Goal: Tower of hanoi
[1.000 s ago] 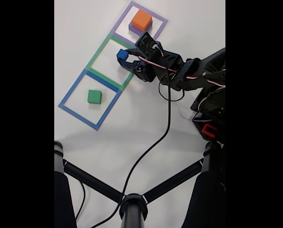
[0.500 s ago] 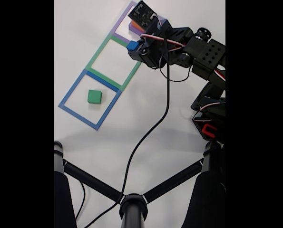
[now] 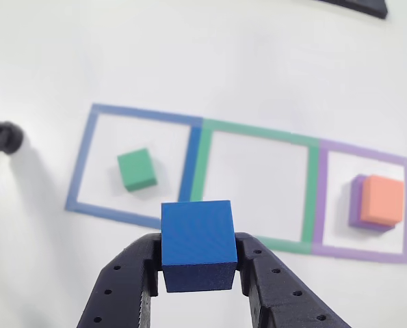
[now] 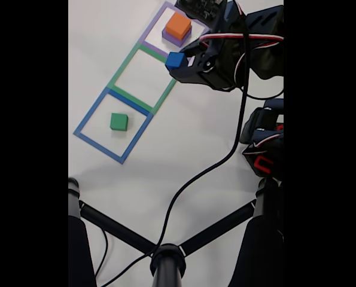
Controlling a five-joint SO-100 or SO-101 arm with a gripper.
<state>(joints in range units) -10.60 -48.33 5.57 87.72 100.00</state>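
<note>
White tabletop (image 4: 166, 149), three taped square outlines in row; tool (image 3: 198, 273) clamped on dark blue cube (image 3: 197, 242)

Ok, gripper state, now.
Gripper: shut on the blue cube, held in the air.

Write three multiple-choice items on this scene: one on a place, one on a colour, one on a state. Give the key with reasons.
1. Where does the green cube lie?
A. in the blue outline
B. in the green outline
C. on the orange cube

2. What colour is the cube under the orange cube?
A. blue
B. green
C. purple

3. What is the claw doing?
A. open and empty
B. shut on the blue cube
C. shut on the green cube

Key: 1 A, blue outline frames it; 2 C, purple cube edge shows beneath; 3 B, both fingers press its sides.
</note>
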